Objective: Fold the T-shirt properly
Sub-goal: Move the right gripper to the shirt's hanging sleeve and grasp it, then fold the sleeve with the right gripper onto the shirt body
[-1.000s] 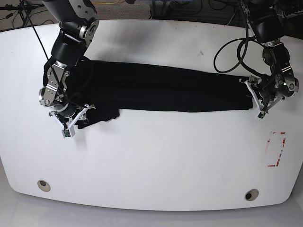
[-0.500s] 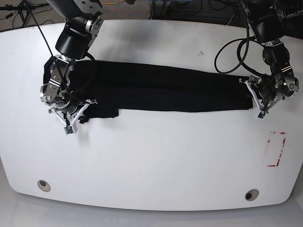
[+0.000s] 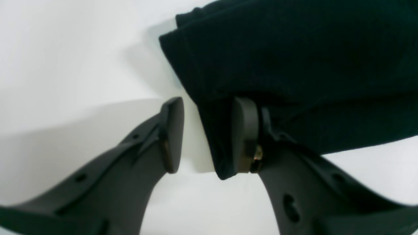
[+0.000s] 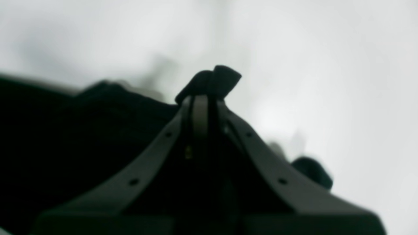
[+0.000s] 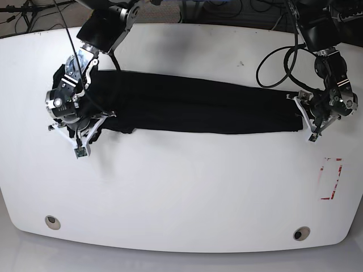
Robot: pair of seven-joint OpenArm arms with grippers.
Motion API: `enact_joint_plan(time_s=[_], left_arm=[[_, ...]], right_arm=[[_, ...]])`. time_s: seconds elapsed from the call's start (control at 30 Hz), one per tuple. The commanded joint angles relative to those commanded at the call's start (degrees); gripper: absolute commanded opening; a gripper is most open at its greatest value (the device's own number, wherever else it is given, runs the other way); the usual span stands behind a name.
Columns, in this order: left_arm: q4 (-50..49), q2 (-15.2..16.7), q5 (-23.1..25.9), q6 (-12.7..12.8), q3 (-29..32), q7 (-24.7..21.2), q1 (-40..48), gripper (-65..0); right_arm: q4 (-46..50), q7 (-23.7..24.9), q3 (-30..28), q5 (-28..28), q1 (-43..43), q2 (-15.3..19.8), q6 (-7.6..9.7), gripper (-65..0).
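The black T-shirt (image 5: 193,105) lies as a long narrow band across the white table (image 5: 187,187). At its left end in the base view, my right gripper (image 5: 84,137) is shut on a bunch of the cloth. The right wrist view shows a small black tuft of T-shirt (image 4: 215,80) sticking out above the closed right gripper (image 4: 202,104). At the band's other end my left gripper (image 5: 309,122) is open. In the left wrist view a corner of the T-shirt (image 3: 294,58) hangs between the left gripper's (image 3: 209,135) fingers, resting against one finger (image 3: 245,130).
A small white paper with red marks (image 5: 330,178) lies near the table's right edge. Two round holes (image 5: 52,222) (image 5: 301,233) sit near the front edge. Cables (image 5: 278,65) trail behind my left arm at the back right.
My right arm has swung left and back with the cloth in its grip, drawing the T-shirt's loose lower flap in toward the band. The left arm has not moved.
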Motion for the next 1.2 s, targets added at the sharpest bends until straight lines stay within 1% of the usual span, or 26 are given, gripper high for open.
enact_joint_plan(time_s=[0.17,0.23,0.37,1.03,1.07,1.13,1.2], left_arm=[[0.00,0.00,0.00,0.00,1.49,0.00,0.00,-42.1],[0.00,0.00,0.00,0.00,2.29,0.00,0.00,-42.1],[0.00,0.00,0.00,0.00,2.64,0.00,0.00,-42.1],[-0.09,0.00,0.00,0.00,2.64,-0.09,0.00,-42.1],[-0.09,0.00,0.00,0.00,2.64,-0.09,0.00,-42.1],[-0.09,0.00,0.00,0.00,2.64,-0.09,0.00,-42.1],[-0.09,0.00,0.00,0.00,2.64,-0.09,0.00,-42.1]], right_arm=[[5.98,-4.66,-4.13,0.00,-3.08,-0.44,0.00,-64.5],[7.82,-5.36,-5.98,0.00,-4.66,-0.53,0.00,-64.4],[8.26,-5.36,-8.18,0.00,-7.38,-0.53,0.00,-64.4],[8.53,-5.36,-8.18,-0.18,-14.95,-0.09,0.00,-64.0],[8.53,-5.36,-8.18,-0.18,-15.12,-0.09,0.00,-63.3],[8.53,-5.36,-8.18,-0.18,-15.30,-0.09,0.00,-58.0],[8.53,-5.36,-8.18,-0.18,-15.30,-0.09,0.00,-49.6]])
